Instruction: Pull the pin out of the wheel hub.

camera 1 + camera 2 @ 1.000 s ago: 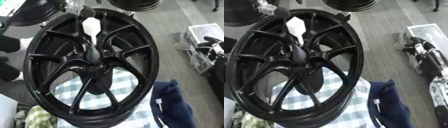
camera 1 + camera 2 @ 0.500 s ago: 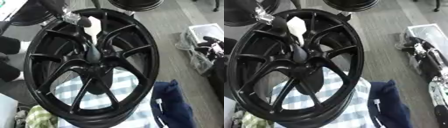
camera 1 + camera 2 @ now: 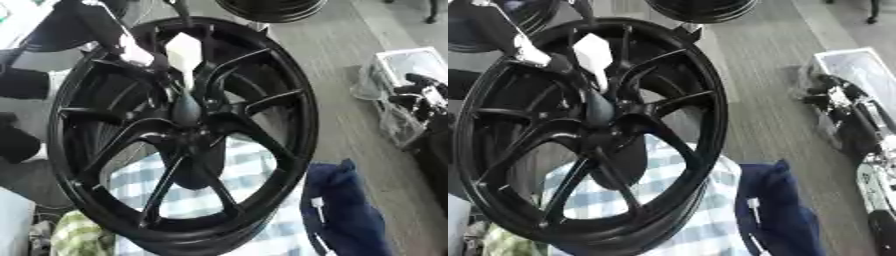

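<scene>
On top of a blue and white checked cloth (image 3: 249, 165) stood a big black wheel hub (image 3: 179, 135), and it filled most of both views. Its thin spokes ran out from a dark middle part to the round rim. From that middle part a pin (image 3: 185, 59) stuck up toward the far side of the wheel. The pin had a thin stem and a wide white top, and its lower end was inside the middle of the hub. The robot's left hand (image 3: 131, 50) came in from the upper left corner, over the rim. It was black with a pale patch on it, and it was just beside the white top of the pin, on its left. The hand was blurred, so I could not tell if its fingers were curled or straight, or if they touched the pin. The right hand showed at the right edge of both views. A dark blue cloth (image 3: 341, 210) lay bunched up just to the right of the wheel, near the bottom. A green and white checked cloth (image 3: 79, 235) peeked out at the lower left, under the rim. Well apart on the right, on the grey floor, sat a clear box (image 3: 859, 75). Another black wheel (image 3: 267, 7) showed at the top edge, behind the hub.
</scene>
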Controlling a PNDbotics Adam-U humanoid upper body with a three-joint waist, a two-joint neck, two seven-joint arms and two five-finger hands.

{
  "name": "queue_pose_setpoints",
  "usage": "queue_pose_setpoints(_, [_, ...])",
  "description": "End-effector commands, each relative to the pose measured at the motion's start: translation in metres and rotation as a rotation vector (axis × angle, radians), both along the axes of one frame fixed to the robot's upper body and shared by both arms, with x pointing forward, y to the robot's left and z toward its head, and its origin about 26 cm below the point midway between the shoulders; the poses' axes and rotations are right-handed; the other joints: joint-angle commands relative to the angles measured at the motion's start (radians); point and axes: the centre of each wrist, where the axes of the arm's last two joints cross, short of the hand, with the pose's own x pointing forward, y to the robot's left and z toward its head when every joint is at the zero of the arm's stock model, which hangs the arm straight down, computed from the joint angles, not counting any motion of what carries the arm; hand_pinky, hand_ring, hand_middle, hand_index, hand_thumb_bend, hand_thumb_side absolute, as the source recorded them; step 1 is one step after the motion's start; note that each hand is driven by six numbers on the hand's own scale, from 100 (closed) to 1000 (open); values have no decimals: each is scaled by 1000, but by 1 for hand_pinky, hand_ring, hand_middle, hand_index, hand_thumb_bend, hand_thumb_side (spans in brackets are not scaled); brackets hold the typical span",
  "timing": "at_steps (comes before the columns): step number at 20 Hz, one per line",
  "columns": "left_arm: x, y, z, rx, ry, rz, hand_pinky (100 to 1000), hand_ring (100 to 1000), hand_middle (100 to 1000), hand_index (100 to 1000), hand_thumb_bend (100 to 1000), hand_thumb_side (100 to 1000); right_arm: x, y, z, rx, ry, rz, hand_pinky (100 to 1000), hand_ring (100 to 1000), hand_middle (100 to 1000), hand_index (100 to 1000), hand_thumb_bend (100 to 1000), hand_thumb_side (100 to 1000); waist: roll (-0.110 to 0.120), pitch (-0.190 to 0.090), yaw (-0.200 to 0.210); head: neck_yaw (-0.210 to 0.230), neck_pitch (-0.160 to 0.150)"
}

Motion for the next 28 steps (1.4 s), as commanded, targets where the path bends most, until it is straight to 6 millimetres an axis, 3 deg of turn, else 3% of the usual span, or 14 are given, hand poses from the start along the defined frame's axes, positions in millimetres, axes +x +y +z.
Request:
queue_pose_setpoints(1, [0,8,13,179,-47,-137,939,889,756,828,378,345,0,-4,6,-12,-14,-7,950,710,646,821,100,590,-6,-20,-1,0,-2])
queue_pose_setpoints(16, [14,3,6,226,-63,-103,944,898,774,851,420,367,0,-2,4,-7,-8,0,951,710,646,822,100,601,-7,-13,-6,8,-16])
queue_pose_setpoints(28, [18,-5,-4,191,-15,-150,931,874,748,791,336,279,2,-1,2,-2,-3,-1,953,710,646,822,100,609,-5,-6,-8,13,-22])
